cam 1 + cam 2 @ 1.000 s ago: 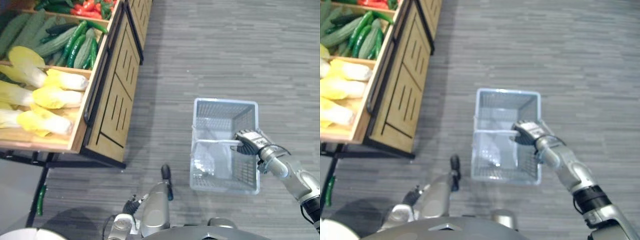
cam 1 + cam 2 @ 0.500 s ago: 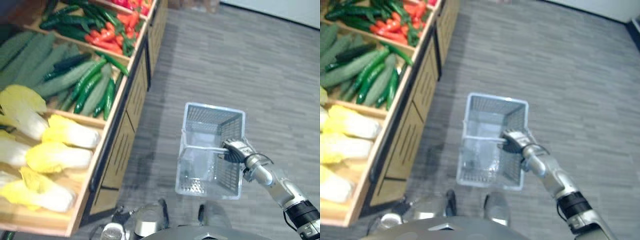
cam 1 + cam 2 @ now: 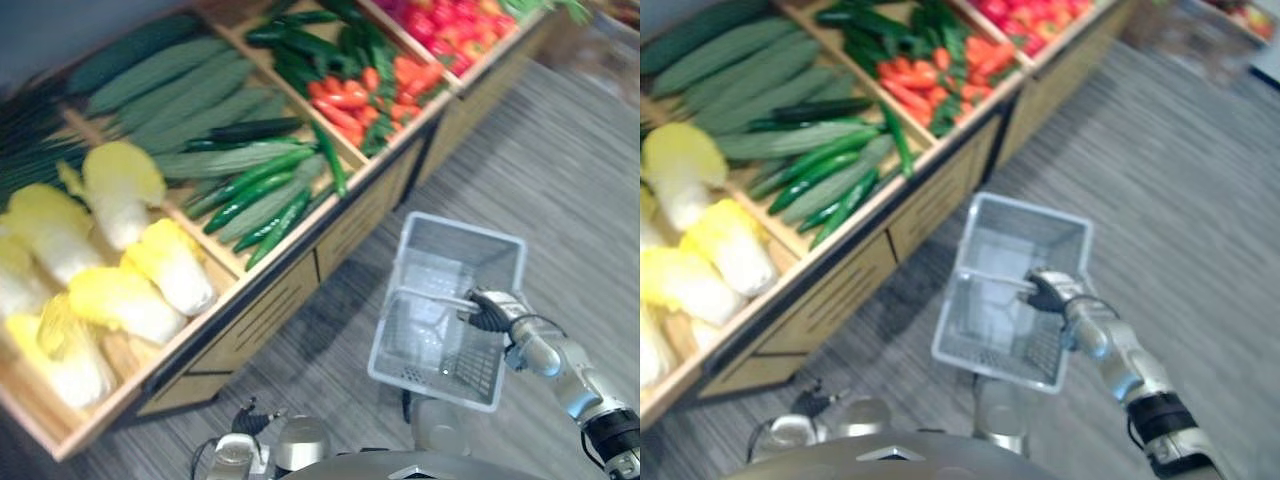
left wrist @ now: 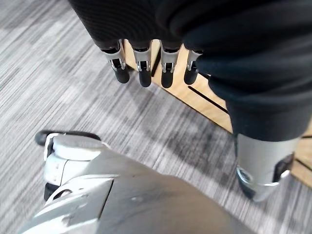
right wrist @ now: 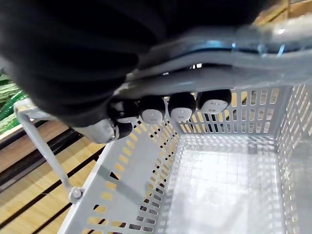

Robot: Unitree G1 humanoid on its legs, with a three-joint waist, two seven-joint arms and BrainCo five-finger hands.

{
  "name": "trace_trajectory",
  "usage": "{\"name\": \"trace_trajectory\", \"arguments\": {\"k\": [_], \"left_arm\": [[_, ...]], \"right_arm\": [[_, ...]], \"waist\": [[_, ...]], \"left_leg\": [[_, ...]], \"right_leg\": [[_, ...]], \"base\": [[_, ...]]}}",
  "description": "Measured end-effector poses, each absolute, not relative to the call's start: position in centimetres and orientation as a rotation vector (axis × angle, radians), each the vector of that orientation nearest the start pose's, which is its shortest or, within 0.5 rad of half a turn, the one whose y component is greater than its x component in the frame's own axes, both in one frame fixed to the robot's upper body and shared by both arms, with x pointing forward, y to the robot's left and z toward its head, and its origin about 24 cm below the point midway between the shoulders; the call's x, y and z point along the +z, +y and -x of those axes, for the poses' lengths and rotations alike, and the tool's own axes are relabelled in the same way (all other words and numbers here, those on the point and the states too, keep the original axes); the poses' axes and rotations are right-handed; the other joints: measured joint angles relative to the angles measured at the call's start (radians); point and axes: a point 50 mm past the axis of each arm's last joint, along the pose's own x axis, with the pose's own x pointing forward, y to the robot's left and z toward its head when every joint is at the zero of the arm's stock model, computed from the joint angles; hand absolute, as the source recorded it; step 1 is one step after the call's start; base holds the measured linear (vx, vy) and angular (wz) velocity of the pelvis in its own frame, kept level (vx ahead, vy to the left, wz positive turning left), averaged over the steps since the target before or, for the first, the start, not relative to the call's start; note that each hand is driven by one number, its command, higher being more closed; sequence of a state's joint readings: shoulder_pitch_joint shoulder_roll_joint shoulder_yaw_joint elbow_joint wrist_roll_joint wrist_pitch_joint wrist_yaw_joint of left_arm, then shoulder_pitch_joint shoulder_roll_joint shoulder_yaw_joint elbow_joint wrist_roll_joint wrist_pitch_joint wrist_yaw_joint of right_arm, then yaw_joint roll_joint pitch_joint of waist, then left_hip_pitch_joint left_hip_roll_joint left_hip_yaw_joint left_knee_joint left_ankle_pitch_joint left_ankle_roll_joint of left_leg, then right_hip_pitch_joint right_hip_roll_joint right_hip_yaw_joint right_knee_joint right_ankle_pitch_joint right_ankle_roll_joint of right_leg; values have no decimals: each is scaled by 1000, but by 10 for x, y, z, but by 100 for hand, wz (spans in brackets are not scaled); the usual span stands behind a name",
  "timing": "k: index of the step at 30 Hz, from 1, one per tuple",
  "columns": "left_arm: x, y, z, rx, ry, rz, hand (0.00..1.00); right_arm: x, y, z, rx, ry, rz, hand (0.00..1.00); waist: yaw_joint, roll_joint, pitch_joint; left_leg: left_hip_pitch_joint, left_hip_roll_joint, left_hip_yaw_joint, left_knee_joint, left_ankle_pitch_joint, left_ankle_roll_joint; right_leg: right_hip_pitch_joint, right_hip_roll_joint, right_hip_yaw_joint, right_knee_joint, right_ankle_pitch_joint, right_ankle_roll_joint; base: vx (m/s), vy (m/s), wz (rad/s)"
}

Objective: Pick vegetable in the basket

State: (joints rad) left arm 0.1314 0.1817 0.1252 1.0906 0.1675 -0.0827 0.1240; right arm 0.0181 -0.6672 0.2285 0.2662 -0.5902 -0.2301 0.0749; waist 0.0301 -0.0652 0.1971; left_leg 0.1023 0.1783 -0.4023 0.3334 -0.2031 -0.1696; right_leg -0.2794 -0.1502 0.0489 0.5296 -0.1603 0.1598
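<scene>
Beside the cucumber stand (image 3: pixel 262 318), right hand (image 3: pixel 491 309) grips basket (image 3: pixel 466 227) handle.

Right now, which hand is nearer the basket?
Right. The right hand is curled round the handle of the basket; the left hand hangs open beside the wooden produce stand, apart from the basket.

The pale grey plastic basket with holed walls (image 5: pixel 146 165) looks smooth and a bit shiny, and so does its thin grey handle bar (image 5: pixel 46 153). The light brown wooden stand with dark grooves (image 3: pixel 345 230) is matt. The grey striped floor (image 3: pixel 570 170) looks rough and dull, like carpet. The long green cucumbers (image 3: pixel 250 195) and small red peppers (image 3: pixel 350 95) shine a little. The pale yellow cabbages (image 3: pixel 120 185) look soft and leafy. The left hand (image 4: pixel 144 68) has shiny silver metal fingers with dull dark tips, and its black cover is ribbed and matt
</scene>
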Motion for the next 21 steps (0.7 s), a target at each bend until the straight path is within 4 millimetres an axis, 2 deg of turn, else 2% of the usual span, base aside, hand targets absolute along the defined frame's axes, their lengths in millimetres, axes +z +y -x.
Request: {"name": "trace_trajectory", "arguments": {"k": [1, 2, 3, 4, 5, 6, 7, 8, 9, 11, 12, 13, 15, 17, 21], "left_arm": [[-157, 246, -66, 277, 1135, -295, 0], [-157, 248, -63, 316, 1146, -279, 0], [-157, 250, -61, 360, 1150, -245, 0], [-157, 250, -60, 375, 1148, -232, 0], [-157, 249, -61, 408, 1139, -195, 0], [-157, 248, -62, 422, 1135, -179, 0], [-157, 248, -62, 423, 1135, -177, 0], [-157, 248, -62, 431, 1136, -170, 0], [-157, 249, -61, 439, 1141, -180, 0], [-157, 248, -61, 422, 1139, -191, 0], [-157, 246, -61, 414, 1142, -192, 0], [-158, 245, -58, 407, 1151, -196, 0], [-159, 245, -52, 395, 1175, -204, 0], [-159, 246, -55, 384, 1174, -207, 0], [-156, 246, -66, 375, 1138, -212, 0]], "right_arm": [[4, -244, -230, 451, 174, 1241, 100], [4, -245, -234, 453, 178, 1250, 100], [5, -244, -238, 450, 172, 1249, 100], [6, -244, -239, 449, 168, 1249, 100], [8, -243, -242, 446, 162, 1251, 100], [8, -243, -243, 443, 165, 1251, 100], [7, -243, -243, 444, 166, 1250, 100], [5, -241, -241, 446, 170, 1237, 100], [2, -240, -239, 446, 179, 1224, 100], [-6, -238, -232, 447, 200, 1196, 100], [-9, -234, -230, 452, 205, 1178, 100], [-11, -233, -229, 454, 206, 1170, 100], [-17, -228, -225, 454, 218, 1137, 100], [-26, -227, -220, 455, 254, 1111, 100], [-37, -251, -212, 337, 365, 1053, 100]], "waist": [[11, -6, -6], [21, -2, -8], [24, -4, -9], [26, -7, -10], [27, -10, -10], [27, -8, -7], [27, -7, -8], [12, -7, -3], [2, 10, -4], [-3, 33, -4], [9, 40, -8], [9, 40, -8], [1, 42, -9], [-2, 43, -9], [-9, 44, -10]], "left_leg": [[-18, 13, -27, -16, 25, -28], [-57, 43, -62, -18, 69, -40], [-113, 60, -72, -16, 131, -40], [-139, 63, -66, -14, 166, -34], [-178, 76, 5, -10, 242, -20], [-232, 99, 130, -7, 310, 1], [-237, 103, 152, -7, 311, 5], [-265, 147, 447, 9, 270, 60], [-273, 154, 634, 34, 244, 105], [-249, 142, 757, -10, 232, 110], [-240, 122, 734, -63, 236, 95], [-237, 114, 719, -89, 235, 93], [-199, 92, 717, -215, 258, 52], [-171, 74, 710, -284, 274, 32], [-162, 30, 669, -314, 276, 34]], "right_leg": [[19, 0, -41, -1, -35, -14], [19, 16, -98, -7, -44, -31], [22, 22, -146, -26, -47, -39], [24, 21, -168, -38, -48, -48], [41, 15, -219, -72, -45, -67], [79, 7, -275, -125, -35, -87], [85, 7, -280, -131, -33, -91], [142, -1, -356, -188, -27, -102], [175, -2, -411, -213, -27, -103], [202, 4, -458, -234, -27, -103], [208, 5, -464, -260, -27, -103], [211, 7, -468, -274, -27, -102], [220, 7, -495, -306, -6, -90], [238, 4, -515, -333, 8, -78], [266, -30, -542, -353, 29, -51]], "base": [[219, -393, 110], [232, -448, 125], [153, -360, 114], [144, -364, 114], [136, -350, 115], [135, -374, 99], [87, -258, 128], [70, -186, 134], [45, -90, 148], [18, -28, 101], [1, 16, 64], [0, 51, 34], [-12, 103, 35], [-31, 123, 31], [-59, 135, 33]]}}
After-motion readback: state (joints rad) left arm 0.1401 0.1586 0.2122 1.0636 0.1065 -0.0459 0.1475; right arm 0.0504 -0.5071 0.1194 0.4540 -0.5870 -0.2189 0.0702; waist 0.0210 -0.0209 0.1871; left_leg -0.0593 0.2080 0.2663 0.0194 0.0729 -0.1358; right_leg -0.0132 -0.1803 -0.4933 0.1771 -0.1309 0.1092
